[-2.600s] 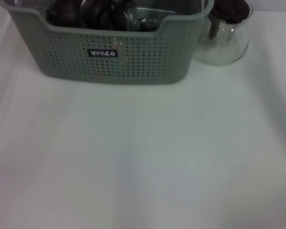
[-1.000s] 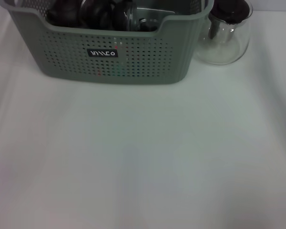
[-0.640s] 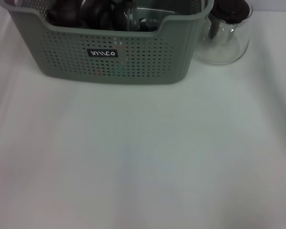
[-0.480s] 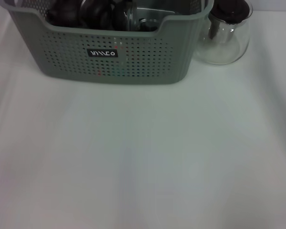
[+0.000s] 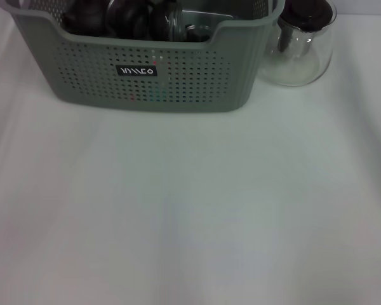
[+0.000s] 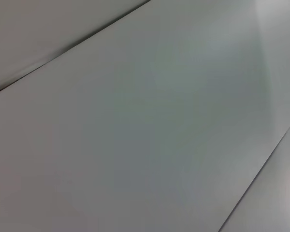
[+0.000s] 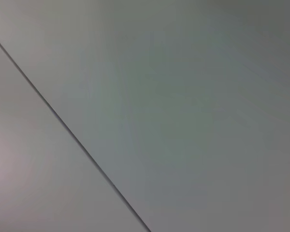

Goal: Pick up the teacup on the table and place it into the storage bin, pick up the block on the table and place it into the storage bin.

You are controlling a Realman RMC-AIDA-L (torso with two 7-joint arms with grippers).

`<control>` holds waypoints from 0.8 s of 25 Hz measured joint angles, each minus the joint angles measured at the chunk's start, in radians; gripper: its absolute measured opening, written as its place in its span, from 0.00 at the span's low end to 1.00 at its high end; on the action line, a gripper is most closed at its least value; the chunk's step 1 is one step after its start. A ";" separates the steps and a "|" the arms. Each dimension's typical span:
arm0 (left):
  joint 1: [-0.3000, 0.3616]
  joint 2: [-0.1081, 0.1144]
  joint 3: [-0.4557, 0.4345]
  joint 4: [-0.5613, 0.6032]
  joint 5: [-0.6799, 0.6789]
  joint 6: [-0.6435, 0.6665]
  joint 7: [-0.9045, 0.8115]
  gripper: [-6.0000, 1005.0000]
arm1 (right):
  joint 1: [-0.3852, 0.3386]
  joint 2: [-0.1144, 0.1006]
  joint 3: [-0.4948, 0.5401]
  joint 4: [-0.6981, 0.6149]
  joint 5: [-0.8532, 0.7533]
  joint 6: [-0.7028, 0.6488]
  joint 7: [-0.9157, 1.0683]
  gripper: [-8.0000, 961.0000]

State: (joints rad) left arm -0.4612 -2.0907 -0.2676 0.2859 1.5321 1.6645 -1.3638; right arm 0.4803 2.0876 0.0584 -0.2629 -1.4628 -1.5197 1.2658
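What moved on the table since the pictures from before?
Nothing visibly moved. The storage bin sits in the same spot with the same dark things inside, the glass teapot stands beside it on the robot's right, and the white table in front looks as before. No gripper shows in any view.

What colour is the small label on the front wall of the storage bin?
Black with white letters, on the grey-green storage bin; the label shows best in the head view.
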 joint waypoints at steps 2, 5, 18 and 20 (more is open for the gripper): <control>0.000 0.000 0.000 0.000 0.000 0.000 0.000 0.74 | 0.000 0.000 0.000 0.000 0.000 0.000 0.000 0.96; 0.000 0.000 0.000 0.000 0.000 0.000 0.000 0.74 | 0.000 0.000 0.000 0.000 0.000 0.000 0.000 0.95; 0.000 0.000 0.000 0.000 0.000 0.000 0.000 0.74 | 0.000 0.000 0.000 0.000 0.000 0.000 0.000 0.96; 0.000 0.000 0.000 0.000 0.000 0.000 0.000 0.74 | 0.000 0.000 0.000 0.000 0.000 0.000 0.000 0.96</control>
State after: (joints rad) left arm -0.4612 -2.0907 -0.2675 0.2859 1.5321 1.6645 -1.3639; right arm 0.4803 2.0876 0.0584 -0.2629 -1.4628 -1.5197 1.2658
